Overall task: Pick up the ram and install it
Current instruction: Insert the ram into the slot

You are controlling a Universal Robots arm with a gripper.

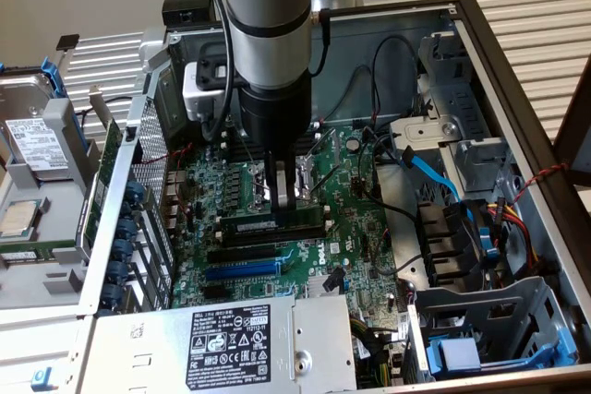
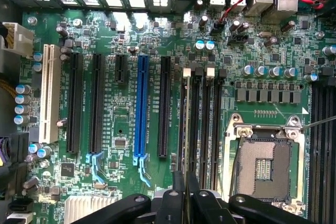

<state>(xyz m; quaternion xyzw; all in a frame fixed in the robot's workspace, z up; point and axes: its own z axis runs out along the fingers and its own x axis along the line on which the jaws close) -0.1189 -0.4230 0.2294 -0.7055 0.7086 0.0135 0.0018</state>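
The ram (image 1: 268, 226) is a long narrow stick standing on edge across the green motherboard (image 1: 369, 228), right under my gripper (image 1: 286, 200). In the wrist view the ram (image 2: 187, 119) appears as a thin edge running along the outermost of the black memory slots (image 2: 207, 124). Its middle lies between the black fingers of my gripper (image 2: 185, 192), which is shut on it. I cannot tell whether the stick is seated in the slot. The slot's white end clip (image 2: 186, 72) shows at the far end.
The CPU socket (image 2: 262, 166) lies beside the memory slots. Black and blue expansion slots (image 2: 140, 108) sit on the other side. Case walls, a power supply (image 1: 249, 339), a drive cage (image 1: 489, 339) and loose cables (image 1: 434, 177) surround the board. A hard drive (image 1: 32, 140) lies outside the case.
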